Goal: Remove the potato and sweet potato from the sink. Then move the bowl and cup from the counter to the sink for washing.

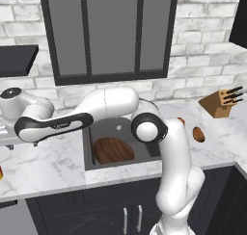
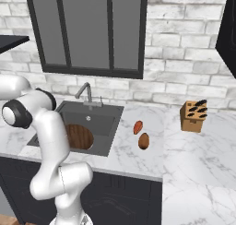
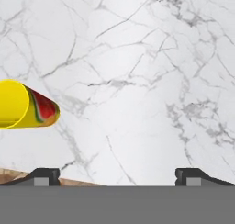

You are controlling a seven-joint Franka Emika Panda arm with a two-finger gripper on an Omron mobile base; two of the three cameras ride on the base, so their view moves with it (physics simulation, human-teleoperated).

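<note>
With the bowl [image 1: 113, 150] already down in the sink [image 1: 91, 159] and the jaws spread wide and empty over bare marble worktop [image 3: 137, 81], need shifting toward the yellow cup [image 3: 27, 104], upright, off past the left fingertip [image 3: 43, 175]

You're in a home kitchen: marble desk [image 2: 193, 159], recessed sink [image 2: 99, 114] with faucet [image 2: 85, 92], knife block [image 2: 192, 115], brick wall [image 2: 184, 49].
</note>
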